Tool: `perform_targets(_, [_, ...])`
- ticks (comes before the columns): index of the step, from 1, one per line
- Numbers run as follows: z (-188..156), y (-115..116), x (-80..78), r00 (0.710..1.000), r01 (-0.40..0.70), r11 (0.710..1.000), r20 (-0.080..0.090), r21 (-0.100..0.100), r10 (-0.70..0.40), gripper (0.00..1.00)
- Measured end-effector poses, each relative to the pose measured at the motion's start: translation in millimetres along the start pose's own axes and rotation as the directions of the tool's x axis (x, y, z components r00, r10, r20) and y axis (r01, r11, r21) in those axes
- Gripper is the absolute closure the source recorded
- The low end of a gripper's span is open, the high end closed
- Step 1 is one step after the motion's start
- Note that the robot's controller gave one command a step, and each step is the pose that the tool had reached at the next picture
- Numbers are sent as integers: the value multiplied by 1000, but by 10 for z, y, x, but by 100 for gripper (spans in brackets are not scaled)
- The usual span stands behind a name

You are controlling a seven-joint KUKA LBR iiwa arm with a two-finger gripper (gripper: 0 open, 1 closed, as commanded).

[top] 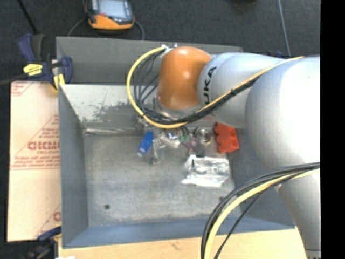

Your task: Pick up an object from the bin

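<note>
Looking down into a grey metal bin [75, 144] with a robot arm reaching in. Closest to the viewer lies a clear crinkled packet [206, 170] with something shiny inside. Just beyond the packet is a huddle of small metal bits [195, 138], and beyond it to the right a red block [226, 137]. Beyond the packet to the left, a small blue thing [145, 143] lies just beside the gripper [156, 152]. Whether the gripper is open or closed cannot be told, because the orange wrist cover [180, 79] hides most of it. Likely risks: the blue thing could be nudged aside rather than caught, the metal bits could get dragged along, and the looping yellow cable [131, 93] could snag.
</note>
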State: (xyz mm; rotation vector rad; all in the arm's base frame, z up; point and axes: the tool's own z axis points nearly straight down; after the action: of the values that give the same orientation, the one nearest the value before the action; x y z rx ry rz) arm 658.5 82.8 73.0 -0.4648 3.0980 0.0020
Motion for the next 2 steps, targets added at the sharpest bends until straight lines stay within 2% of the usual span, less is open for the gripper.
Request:
perform_targets(1, [-4,0,-2,1000,-2,1000,1,0,2,100])
perform_targets(2, [-214,-11,-26,1000,-5,1000,1,0,5,100])
